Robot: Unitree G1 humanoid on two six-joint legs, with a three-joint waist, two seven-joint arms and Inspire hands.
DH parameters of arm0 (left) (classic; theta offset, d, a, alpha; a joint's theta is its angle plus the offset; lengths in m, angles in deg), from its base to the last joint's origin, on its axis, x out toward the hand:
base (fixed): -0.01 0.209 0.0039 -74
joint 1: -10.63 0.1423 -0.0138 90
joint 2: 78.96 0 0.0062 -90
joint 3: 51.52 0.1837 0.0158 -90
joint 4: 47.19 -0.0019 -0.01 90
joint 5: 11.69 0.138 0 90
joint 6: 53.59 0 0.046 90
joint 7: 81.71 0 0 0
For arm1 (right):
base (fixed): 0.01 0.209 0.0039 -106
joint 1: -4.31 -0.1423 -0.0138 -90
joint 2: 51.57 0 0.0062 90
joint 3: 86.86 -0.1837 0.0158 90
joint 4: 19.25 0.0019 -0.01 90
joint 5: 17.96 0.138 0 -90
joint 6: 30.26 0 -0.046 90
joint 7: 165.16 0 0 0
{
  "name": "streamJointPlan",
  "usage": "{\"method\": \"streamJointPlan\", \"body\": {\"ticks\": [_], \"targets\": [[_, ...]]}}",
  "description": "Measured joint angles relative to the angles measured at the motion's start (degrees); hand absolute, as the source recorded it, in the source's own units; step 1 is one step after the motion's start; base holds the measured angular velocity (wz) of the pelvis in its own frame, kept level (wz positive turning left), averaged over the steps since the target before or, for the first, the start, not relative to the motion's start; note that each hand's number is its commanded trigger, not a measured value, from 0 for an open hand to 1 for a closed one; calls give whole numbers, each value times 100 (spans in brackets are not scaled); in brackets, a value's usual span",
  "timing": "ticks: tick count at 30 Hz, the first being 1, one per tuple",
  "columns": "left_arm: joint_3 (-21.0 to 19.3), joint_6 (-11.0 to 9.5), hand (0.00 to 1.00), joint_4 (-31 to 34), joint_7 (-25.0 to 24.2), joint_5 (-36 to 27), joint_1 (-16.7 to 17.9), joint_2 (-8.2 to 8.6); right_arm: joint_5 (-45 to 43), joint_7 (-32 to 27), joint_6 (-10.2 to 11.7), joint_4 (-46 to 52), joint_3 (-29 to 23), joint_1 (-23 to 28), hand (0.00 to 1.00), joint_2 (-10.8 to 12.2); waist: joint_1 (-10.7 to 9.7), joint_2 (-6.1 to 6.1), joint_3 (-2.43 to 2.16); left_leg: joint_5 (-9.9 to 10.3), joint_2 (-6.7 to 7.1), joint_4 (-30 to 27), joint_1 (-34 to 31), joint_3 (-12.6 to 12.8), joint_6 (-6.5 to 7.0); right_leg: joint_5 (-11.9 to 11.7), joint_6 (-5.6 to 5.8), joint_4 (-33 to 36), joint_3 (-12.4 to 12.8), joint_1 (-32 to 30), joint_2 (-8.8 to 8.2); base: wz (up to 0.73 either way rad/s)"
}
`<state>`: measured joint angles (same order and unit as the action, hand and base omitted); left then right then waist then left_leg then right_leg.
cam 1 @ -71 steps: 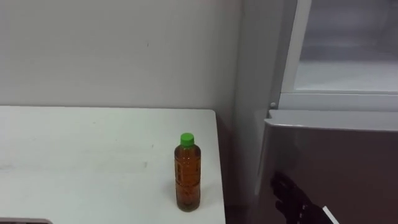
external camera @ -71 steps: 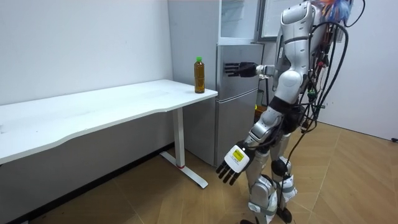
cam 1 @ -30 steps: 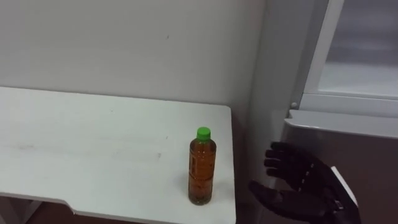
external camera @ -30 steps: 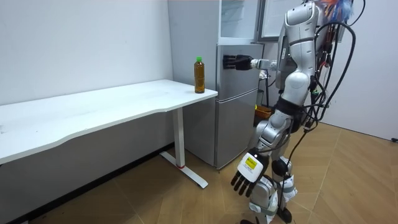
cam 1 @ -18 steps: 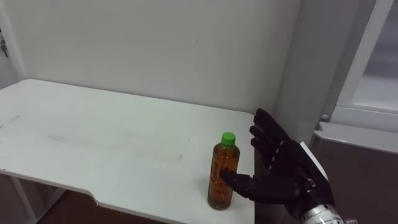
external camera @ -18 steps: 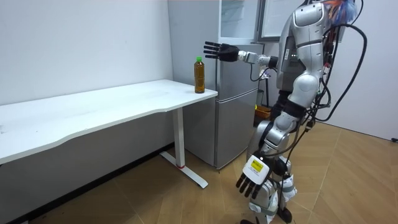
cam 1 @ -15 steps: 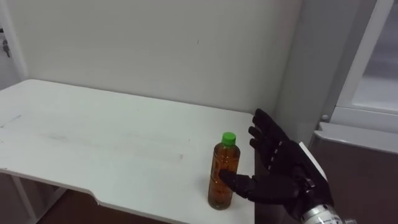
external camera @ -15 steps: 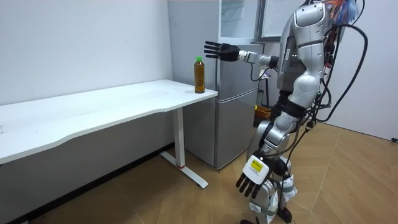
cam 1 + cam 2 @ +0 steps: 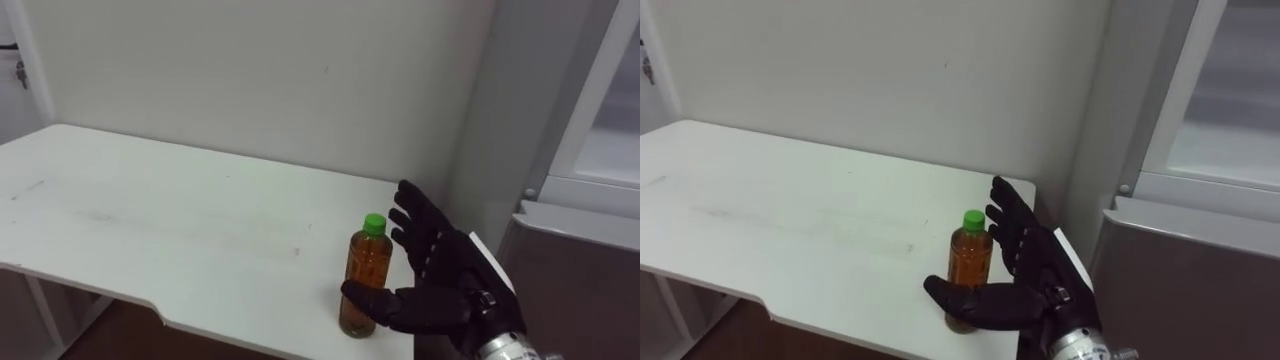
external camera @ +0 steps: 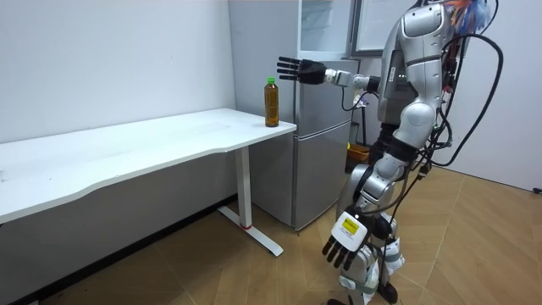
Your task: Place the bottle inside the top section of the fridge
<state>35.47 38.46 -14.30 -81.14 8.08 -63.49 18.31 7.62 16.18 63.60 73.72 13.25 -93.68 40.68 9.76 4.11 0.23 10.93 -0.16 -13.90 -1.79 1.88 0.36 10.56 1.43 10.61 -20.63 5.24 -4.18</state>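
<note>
The bottle (image 9: 365, 276) stands upright on the white worktop (image 9: 150, 215), close to the corner nearest the fridge (image 10: 324, 135). It is a clear plastic one with amber drink and a green cap. The robot's right hand (image 9: 447, 268) is stretched out towards it with the fingers (image 9: 412, 213) straight and fanned wide. Its palm is turned to the bottle's side, and nothing is gripped.

Seen from the head, the thumb (image 9: 372, 297) reaches across in front of the lower part of the bottle. Whether it touches cannot be told from there. In the room view the hand (image 10: 296, 69) hangs a little above cap height, just to the room view's right of the bottle (image 10: 271, 102), with a gap between them.

The robot stands on the wooden floor before the grey fridge, which sits just beside the worktop's end, with its right arm held out level. Its left hand (image 10: 341, 241) hangs low by its legs — fingers loose and pointing down, holding nothing.
</note>
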Motion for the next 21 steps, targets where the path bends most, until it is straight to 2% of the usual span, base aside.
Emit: {"method": "streamJointPlan", "body": {"ticks": [11,21], "targets": [[147,166,0,-6,56,-8,-14,1,186,-521,-14,-293,-3,-33,0,2,15,-48,33,-7,12,-98,-115,-135,-4,5,2,1,-137,-7,2,6],[148,234,0,-7,111,-7,7,-5,367,-906,-18,-525,-5,-314,0,-14,15,-43,30,-7,70,-178,-201,-257,-4,74,-8,0,-209,-12,-26,7]]}}
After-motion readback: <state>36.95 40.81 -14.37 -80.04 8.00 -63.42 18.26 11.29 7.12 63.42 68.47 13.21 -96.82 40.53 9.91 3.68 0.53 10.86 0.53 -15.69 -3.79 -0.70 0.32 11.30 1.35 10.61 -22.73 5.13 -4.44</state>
